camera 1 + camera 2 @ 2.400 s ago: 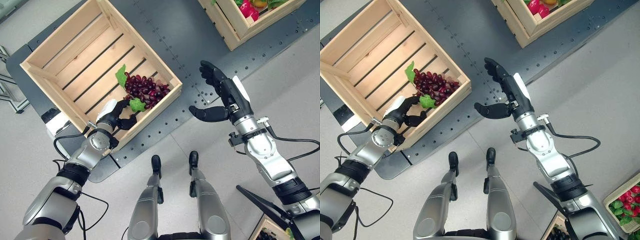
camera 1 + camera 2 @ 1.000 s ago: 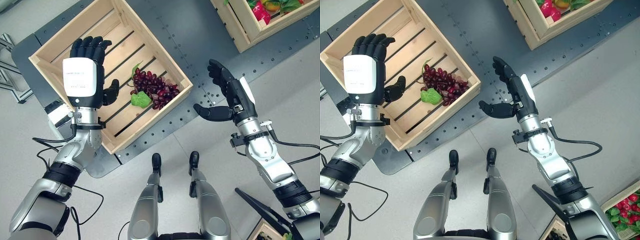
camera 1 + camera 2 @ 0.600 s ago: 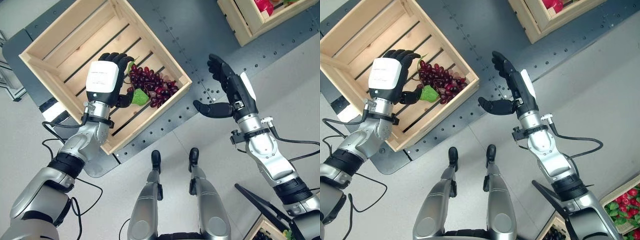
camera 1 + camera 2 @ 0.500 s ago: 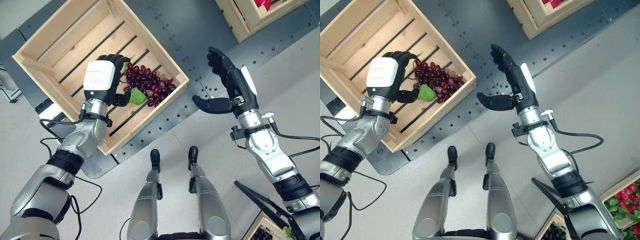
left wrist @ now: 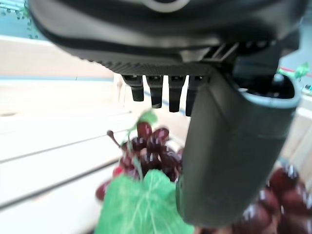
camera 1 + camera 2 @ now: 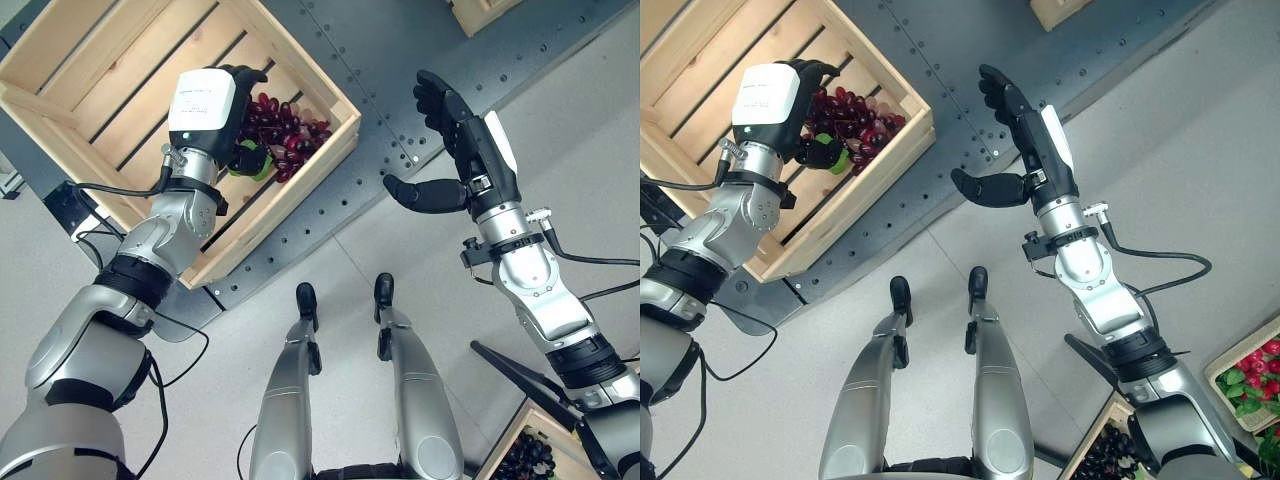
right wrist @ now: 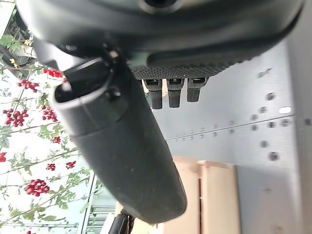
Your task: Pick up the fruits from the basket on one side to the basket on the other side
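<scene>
Left hand (image 6: 205, 110) reaching down into the wooden crate (image 6: 120, 80), fingers open beside the bunch of dark red grapes (image 6: 285, 125) lying in the crate's corner, firm grip not discernible, right hand (image 6: 465, 160) spread open, empty, above the dark platform (image 6: 390, 60) beside the crate

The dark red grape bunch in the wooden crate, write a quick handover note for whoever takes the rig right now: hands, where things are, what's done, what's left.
Left robot hand: down in the slatted wooden crate, fingers open at the dark red grape bunch with green leaves; the left wrist view shows the thumb beside the leaf, but a closed grip is not confirmed.
Right robot hand: open, holding nothing, above the dark grey perforated table top.
Done: nothing moved yet; the grapes lie in the crate's near corner.
Left: secure the bunch, lift it out, carry it to the other crate, whose corner shows at the far edge.
</scene>
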